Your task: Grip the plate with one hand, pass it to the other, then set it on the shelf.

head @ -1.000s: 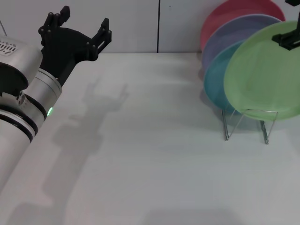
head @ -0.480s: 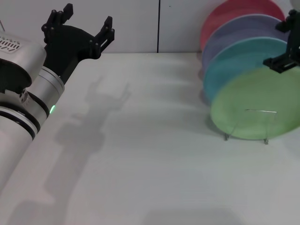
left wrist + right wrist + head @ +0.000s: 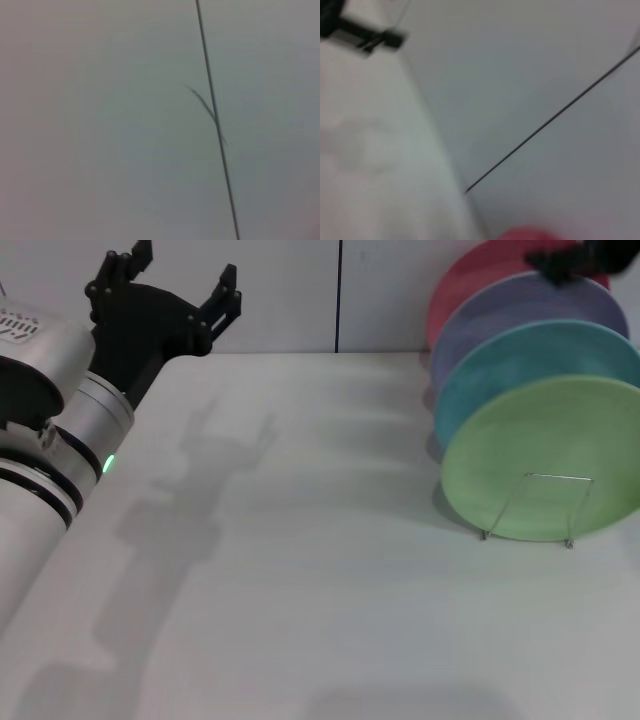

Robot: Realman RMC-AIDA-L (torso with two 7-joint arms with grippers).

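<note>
Left gripper (image 3: 178, 292) at 10 o'clock, raised, fingers spread; right gripper (image 3: 570, 258) at 1 o'clock, blurred.

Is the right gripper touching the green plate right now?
Apart. In the head view the right gripper is up at the top edge above the pink plate, while the green plate leans in the wire rack well below it.

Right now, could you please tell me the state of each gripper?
Left gripper: open, holding nothing, raised over the table's far left.
Right gripper: above the racked plates, holding nothing; open or shut cannot be told.
</note>
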